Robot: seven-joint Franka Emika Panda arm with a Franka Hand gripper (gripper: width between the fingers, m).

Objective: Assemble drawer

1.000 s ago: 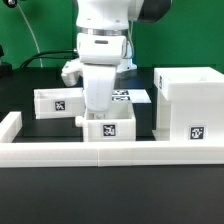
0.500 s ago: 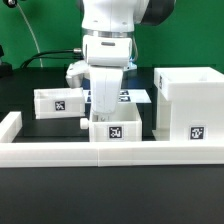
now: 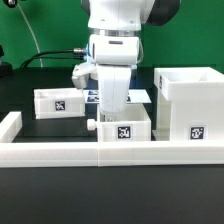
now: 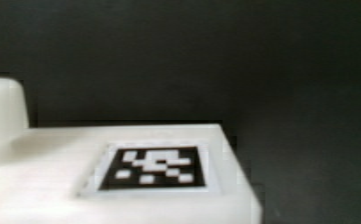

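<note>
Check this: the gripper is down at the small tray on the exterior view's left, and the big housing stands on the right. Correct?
No. In the exterior view the gripper is down at the middle tray; the left tray stands free. The housing is on the right.

Robotics laboratory bench, indoors. Evidence: white robot arm (image 3: 118, 40) at 12 o'clock above a black table (image 3: 30, 130); green backdrop (image 3: 40, 25) and black cable (image 3: 40, 57) at 10 o'clock; marker board (image 3: 143, 96) flat at centre; low white border wall (image 3: 50, 152) along 6 o'clock; black-and-white square tags on the white housing (image 3: 188, 100) at 3 o'clock and tray (image 3: 58, 102) at 9 o'clock
</note>
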